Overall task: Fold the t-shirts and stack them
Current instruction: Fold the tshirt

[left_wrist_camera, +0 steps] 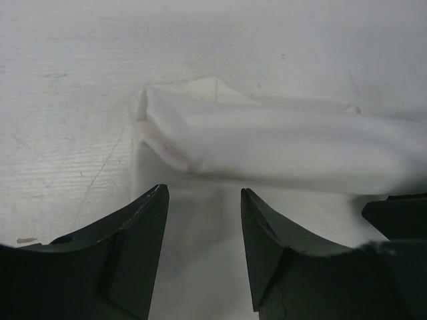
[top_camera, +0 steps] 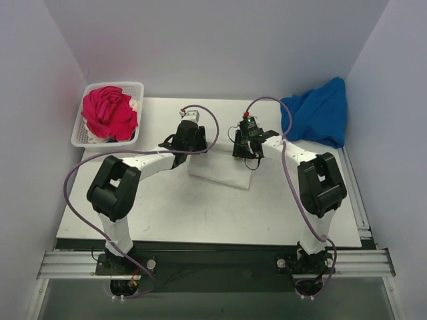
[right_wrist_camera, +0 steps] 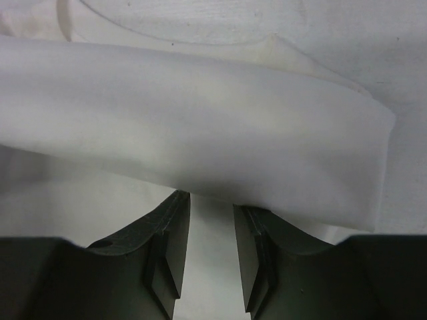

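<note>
A folded white t-shirt (top_camera: 220, 172) lies flat at the table's middle, between my two grippers. My left gripper (top_camera: 181, 157) hovers at its left edge; in the left wrist view the gripper (left_wrist_camera: 203, 193) stands open over cloth, and a thick fold of the white t-shirt (left_wrist_camera: 280, 143) lies just beyond the tips. My right gripper (top_camera: 250, 162) is at the shirt's right edge; in the right wrist view the gripper (right_wrist_camera: 211, 203) is open, a fold of the white t-shirt (right_wrist_camera: 200, 127) overhanging its tips. A blue t-shirt (top_camera: 317, 112) lies crumpled at the back right. A magenta-pink t-shirt (top_camera: 107, 112) fills the basket.
The white lattice basket (top_camera: 83, 139) stands at the table's back left corner. Walls close in on the left, back and right. Purple cables loop over both arms. A metal rail (top_camera: 213, 261) runs along the near edge.
</note>
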You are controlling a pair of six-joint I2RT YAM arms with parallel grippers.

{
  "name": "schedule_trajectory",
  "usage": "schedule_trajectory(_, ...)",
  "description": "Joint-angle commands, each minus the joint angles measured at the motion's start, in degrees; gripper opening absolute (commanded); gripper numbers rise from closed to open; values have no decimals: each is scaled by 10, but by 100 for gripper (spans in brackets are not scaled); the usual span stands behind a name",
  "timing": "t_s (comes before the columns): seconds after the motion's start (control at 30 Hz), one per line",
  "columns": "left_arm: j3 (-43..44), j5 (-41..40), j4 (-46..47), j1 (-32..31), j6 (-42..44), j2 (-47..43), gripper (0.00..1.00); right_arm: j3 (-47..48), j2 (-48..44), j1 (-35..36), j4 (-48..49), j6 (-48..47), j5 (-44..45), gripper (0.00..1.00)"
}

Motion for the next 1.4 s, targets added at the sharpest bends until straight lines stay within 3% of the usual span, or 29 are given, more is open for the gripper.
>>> schedule_trajectory(0.0, 65, 9, -9, 8, -2, 48, 58, 42, 25, -23, -8, 11, -21, 33)
schedule_trajectory(0.37, 189, 8, 33, 53, -26, 154, 58, 171, 123, -94, -15, 11, -50, 32)
schedule_trajectory(0.57, 306, 57, -12, 56, -13, 265, 58, 212, 192, -107, -29, 14, -69, 31)
schedule_trajectory(0.7, 324, 56, -23, 56, -16, 296, 58, 208, 201, -108, -30, 10, -64, 30)
schedule_trajectory(1.03, 331, 7, -5, 79, -23, 283, 58, 197, 148, -117, -32, -13, -41, 29)
schedule_trajectory(1.23, 287, 11, 15, 79, -1, 199, 59, 178, 86, -117, -33, -34, -21, 30)
schedule_trajectory(1.37, 275, 35, -25, 73, 23, 156, 59, 150, 34, -108, -37, -43, -5, 31)
